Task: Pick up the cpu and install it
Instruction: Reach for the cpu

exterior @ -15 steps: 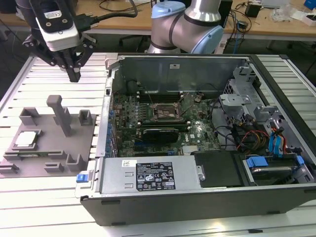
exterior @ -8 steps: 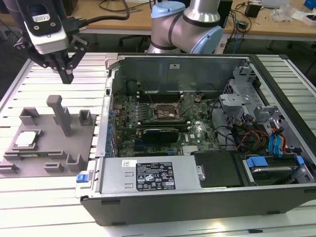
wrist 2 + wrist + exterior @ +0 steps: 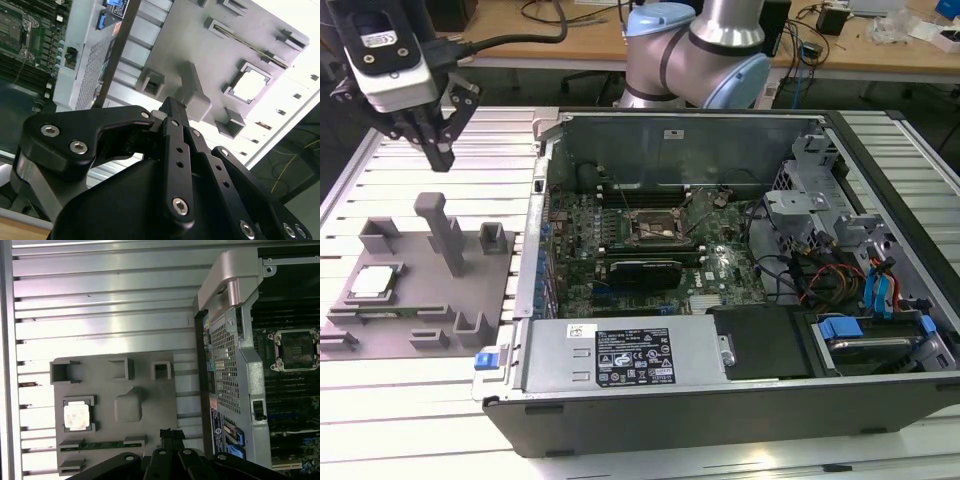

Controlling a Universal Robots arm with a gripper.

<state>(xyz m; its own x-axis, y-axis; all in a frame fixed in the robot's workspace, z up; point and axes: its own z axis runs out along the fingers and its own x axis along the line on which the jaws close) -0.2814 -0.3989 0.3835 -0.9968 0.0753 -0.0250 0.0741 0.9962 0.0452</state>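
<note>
**No readable text**

In the exterior view a label is sitting on the power supply, and a small white sticker is showing on the case wall. The print on both is coming through too fine to read.

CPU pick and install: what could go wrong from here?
1. The gripper, fingers shut, hovers close to the tall post on the grey fixture; a descent could clip it.
2. The cpu lies low in a walled recess, so the fingers might land on the walls rather than the chip's edges.
3. The socket sits deep in the computer case, and the loose cables nearby could snag.
</note>
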